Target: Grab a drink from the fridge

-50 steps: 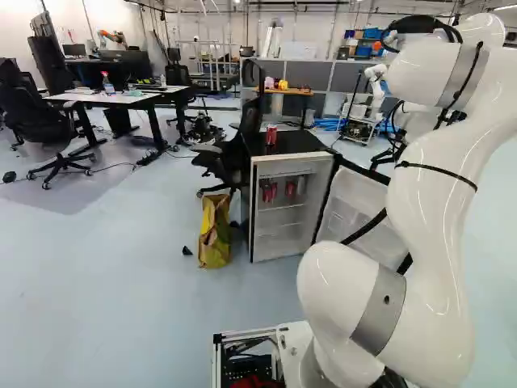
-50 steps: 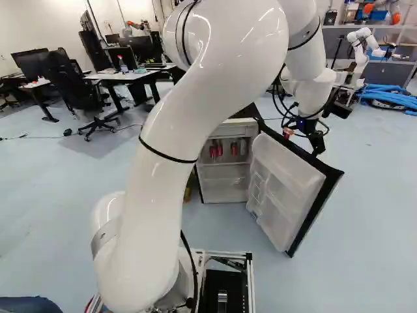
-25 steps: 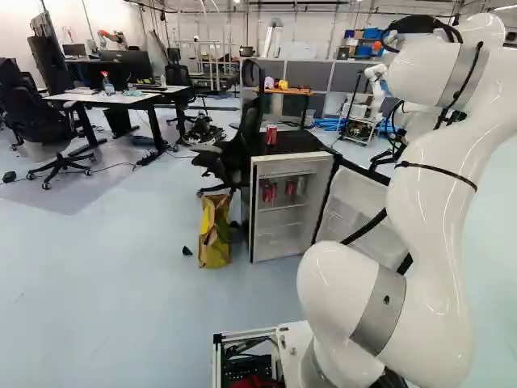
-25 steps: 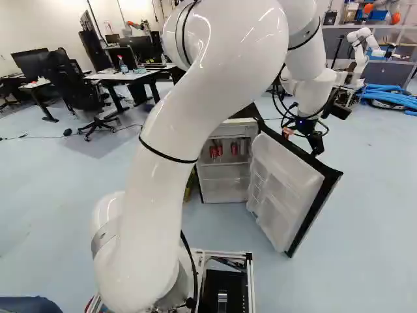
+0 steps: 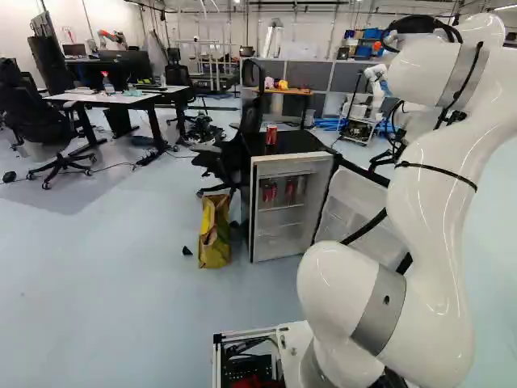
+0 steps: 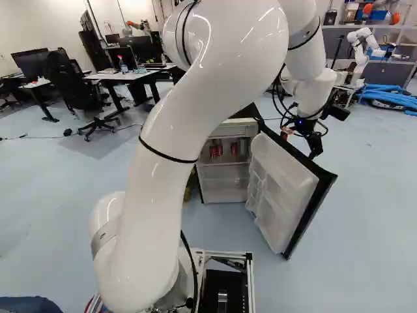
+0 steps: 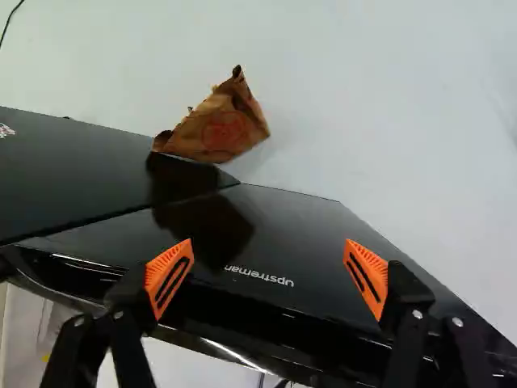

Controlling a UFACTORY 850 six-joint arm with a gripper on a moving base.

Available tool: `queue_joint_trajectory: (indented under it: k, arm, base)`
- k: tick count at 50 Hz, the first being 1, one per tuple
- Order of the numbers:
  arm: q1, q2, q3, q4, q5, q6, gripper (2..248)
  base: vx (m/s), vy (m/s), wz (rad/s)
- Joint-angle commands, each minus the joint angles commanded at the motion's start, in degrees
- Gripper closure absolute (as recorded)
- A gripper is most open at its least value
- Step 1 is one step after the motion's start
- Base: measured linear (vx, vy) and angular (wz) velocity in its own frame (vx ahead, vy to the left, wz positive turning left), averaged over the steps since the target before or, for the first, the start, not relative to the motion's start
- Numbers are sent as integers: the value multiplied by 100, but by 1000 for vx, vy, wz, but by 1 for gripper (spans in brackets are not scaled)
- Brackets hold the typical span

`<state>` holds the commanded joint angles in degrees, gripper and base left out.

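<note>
Inside the fridge (image 5: 291, 145), well apart from the claw (image 6: 314, 150) (released, fingers spread): red cans (image 5: 269, 192), upright.

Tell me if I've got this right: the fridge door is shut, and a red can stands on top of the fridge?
Not quite: the door is open, swung out from the fridge, as the right base view shows. A red can does stand on top.

White lettering (image 7: 258, 276) on the black fridge (image 7: 311, 230) reads "upstreman"
</note>
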<state>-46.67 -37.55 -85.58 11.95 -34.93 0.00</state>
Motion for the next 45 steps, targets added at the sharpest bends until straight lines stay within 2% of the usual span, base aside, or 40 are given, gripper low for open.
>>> queue_joint_trajectory:
  k: [45]
  arm:
    - [70, 83, 127, 0, -309, 0, 3]
  base:
    - [0, 0, 0]
